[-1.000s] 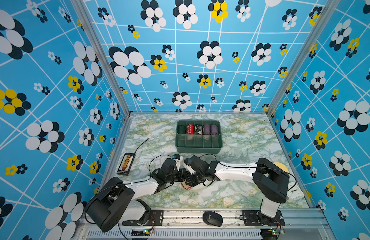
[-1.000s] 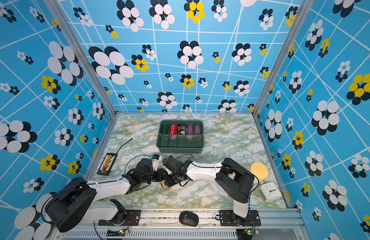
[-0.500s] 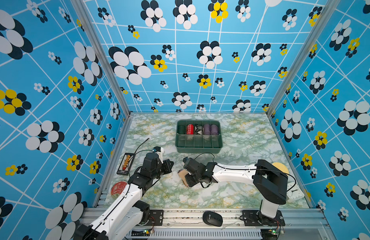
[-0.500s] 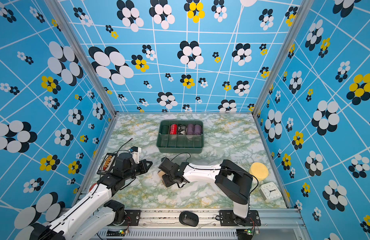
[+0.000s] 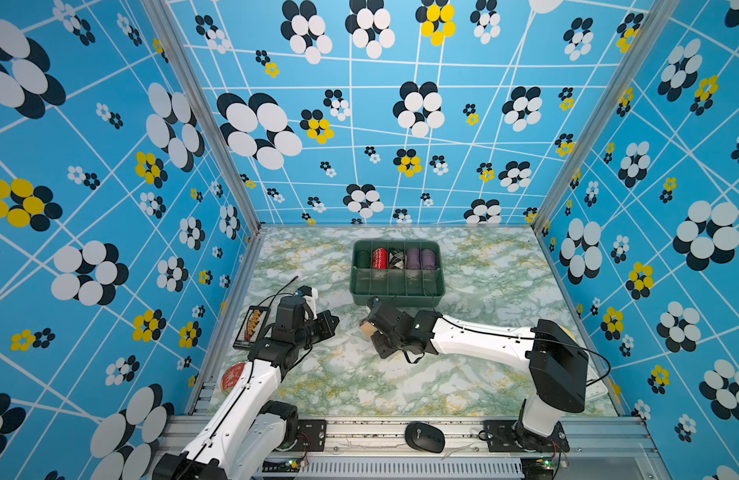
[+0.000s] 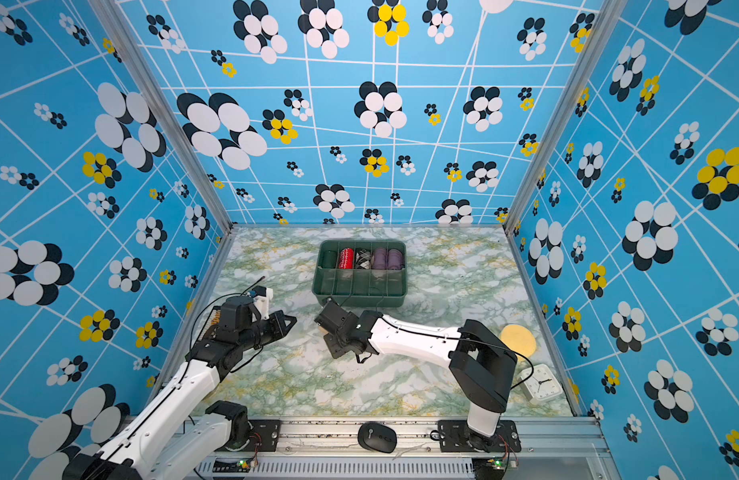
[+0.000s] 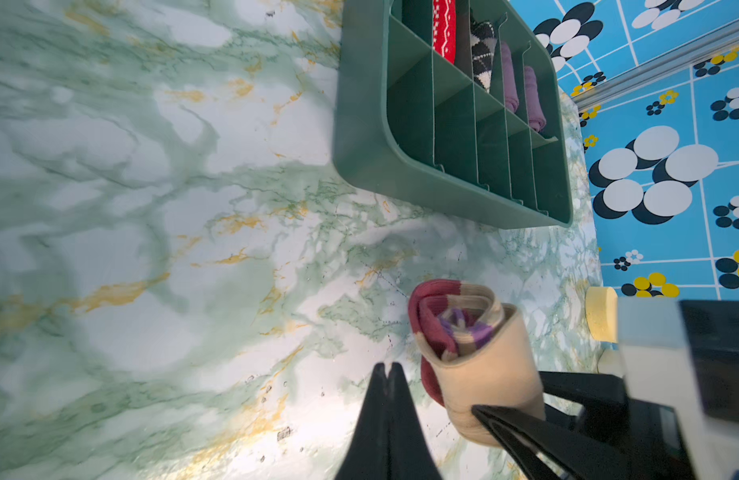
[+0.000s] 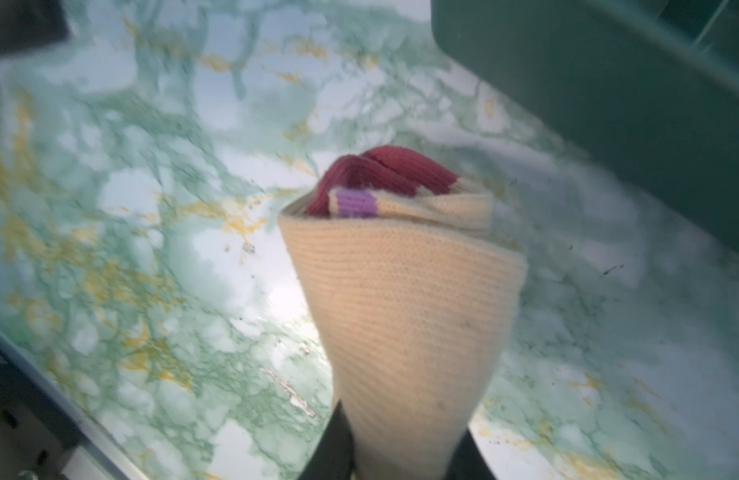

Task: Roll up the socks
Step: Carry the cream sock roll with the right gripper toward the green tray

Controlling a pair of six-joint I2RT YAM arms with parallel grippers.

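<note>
Just below the green tray (image 5: pixel 397 296) at mid-frame in both top views, your right gripper (image 5: pixel 369 330) pinches the rolled socks (image 8: pixel 405 299) by the tan end, probably to drop them in a free slot, while your left gripper (image 7: pixel 386 370) sits closed and empty. Only the wrist views show the maroon-and-purple cuff tucked inside.
</note>
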